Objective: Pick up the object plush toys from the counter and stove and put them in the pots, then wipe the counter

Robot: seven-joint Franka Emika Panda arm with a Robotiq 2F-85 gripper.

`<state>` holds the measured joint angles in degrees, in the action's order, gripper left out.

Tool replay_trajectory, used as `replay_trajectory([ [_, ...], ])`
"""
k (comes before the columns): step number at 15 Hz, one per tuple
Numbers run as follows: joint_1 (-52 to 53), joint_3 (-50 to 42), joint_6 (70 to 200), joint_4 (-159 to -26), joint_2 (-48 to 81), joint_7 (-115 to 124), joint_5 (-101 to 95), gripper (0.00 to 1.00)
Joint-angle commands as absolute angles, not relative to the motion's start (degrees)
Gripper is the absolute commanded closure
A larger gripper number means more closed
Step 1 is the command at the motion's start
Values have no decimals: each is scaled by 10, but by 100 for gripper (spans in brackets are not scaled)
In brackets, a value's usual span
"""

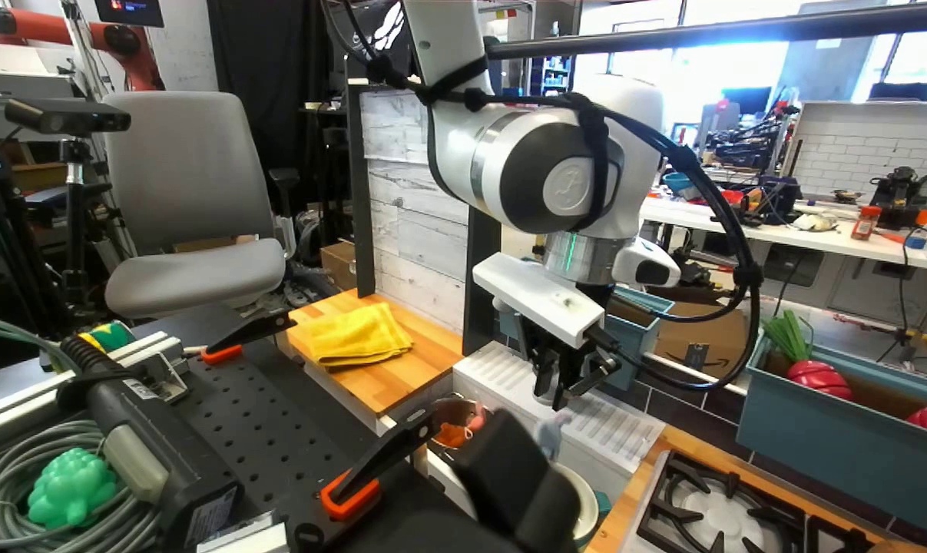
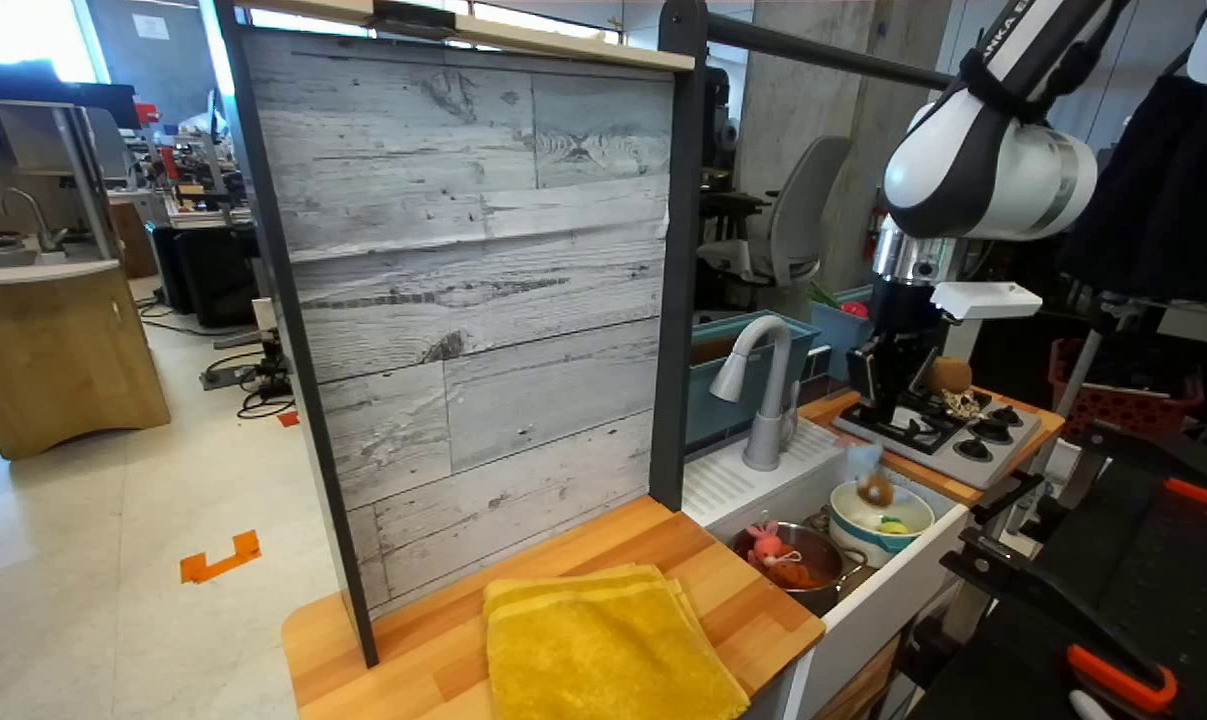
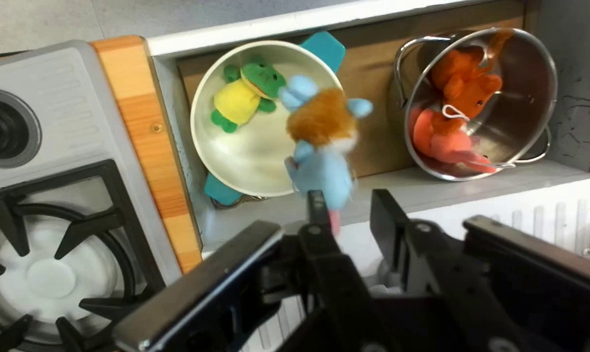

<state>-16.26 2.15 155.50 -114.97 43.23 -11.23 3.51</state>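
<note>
My gripper (image 3: 349,200) hangs over the sink with its jaws apart and nothing between them. A blurred blue-and-brown plush toy (image 3: 326,171) is just past the fingertips, apart from them in an exterior view (image 1: 551,436), in the air over the edge of the cream pot (image 3: 260,161). In that pot lies a green-and-yellow plush toy (image 3: 236,105). The metal pot (image 3: 522,105) holds an orange plush toy (image 3: 463,90) and a pink one (image 3: 446,142). The wooden counter (image 2: 413,665) bears a folded yellow cloth (image 2: 603,650). A brown round thing (image 2: 948,375) sits on the stove (image 2: 968,468).
A grey faucet (image 2: 766,400) rises behind the sink. Blue planters (image 1: 824,445) line the back, and a wood-look panel (image 2: 483,300) stands behind the counter. A black perforated board (image 1: 279,430) with orange-handled clamps lies in front.
</note>
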Motion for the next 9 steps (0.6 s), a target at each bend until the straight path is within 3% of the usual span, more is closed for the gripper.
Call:
replay_trajectory([
  [1, -192, 44, 1597, -1196, 401, -147, 55, 39],
  [4, -178, 13, 1569, -1213, 368, -138, 29, 16],
  [5, -175, 21, 1581, -1181, 411, -130, 40, 35],
  [8, -176, 13, 1579, -1197, 387, -135, 39, 16],
  [9, -176, 13, 1579, -1200, 384, -135, 39, 4],
])
